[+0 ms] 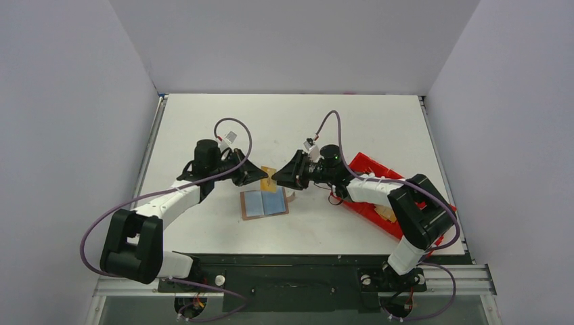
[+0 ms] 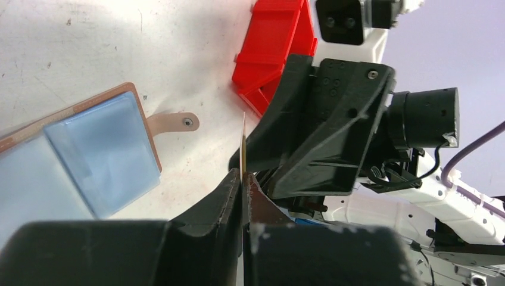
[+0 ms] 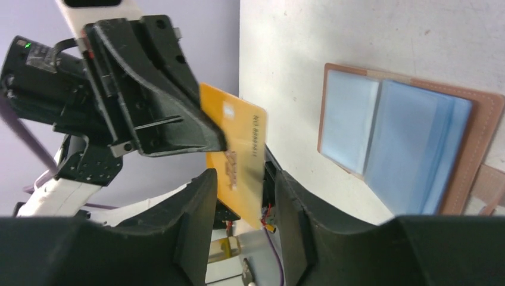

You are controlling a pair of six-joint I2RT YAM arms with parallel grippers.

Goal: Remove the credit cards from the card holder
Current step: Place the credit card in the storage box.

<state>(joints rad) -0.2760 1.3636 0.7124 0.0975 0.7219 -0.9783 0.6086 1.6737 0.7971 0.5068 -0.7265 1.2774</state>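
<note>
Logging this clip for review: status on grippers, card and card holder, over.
Left gripper shut on orange card. Right gripper open, jaws either side of it. Card holder lies open, flat. Red tray off to the side, not obstructing.

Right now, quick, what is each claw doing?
Left gripper: closed, holding the orange credit card.
Right gripper: open around that card, not gripping it.

White arms (image 1: 179, 196), black fingers (image 3: 196, 238), purple cables (image 2: 476, 143).
</note>
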